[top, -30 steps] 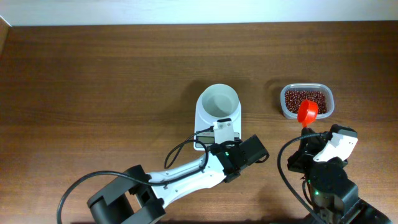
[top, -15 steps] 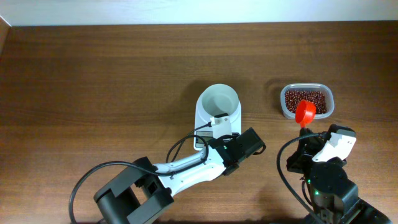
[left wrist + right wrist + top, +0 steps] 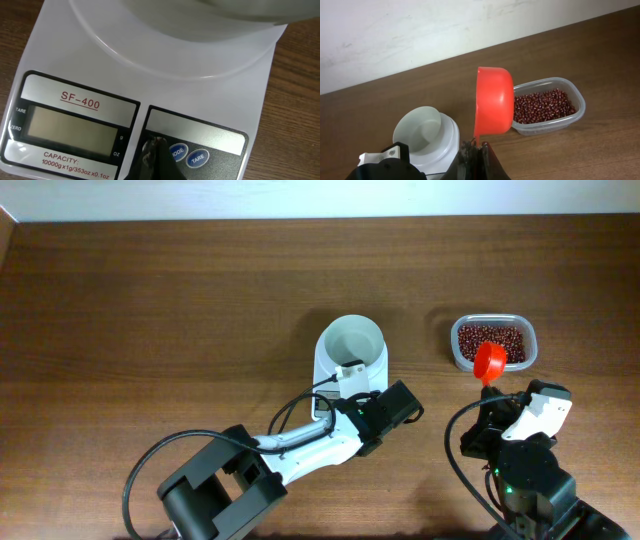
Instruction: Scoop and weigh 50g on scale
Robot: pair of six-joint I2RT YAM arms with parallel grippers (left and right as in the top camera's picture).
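The white scale (image 3: 322, 366) stands mid-table with an empty white bowl (image 3: 352, 340) on its platform. In the left wrist view the scale (image 3: 215, 95) fills the frame, its grey display (image 3: 70, 126) blank. My left gripper (image 3: 157, 143) is shut and empty, its tips on the dark button panel just left of the blue MODE button (image 3: 178, 151). The red-brown beans (image 3: 490, 338) (image 3: 542, 105) lie in a clear tub. My right gripper (image 3: 479, 146) is shut on the handle of an orange-red scoop (image 3: 492, 107) (image 3: 490, 361), held on its side over the tub's near edge.
The clear plastic tub (image 3: 575, 114) sits right of the scale on the brown wooden table (image 3: 150, 310). A TARE button (image 3: 198, 158) lies beside MODE. The left arm's body and cable (image 3: 300, 445) stretch from the front edge towards the scale.
My left gripper has slid forward over the scale's front panel and come down a little. The scoop has barely moved over the tub.
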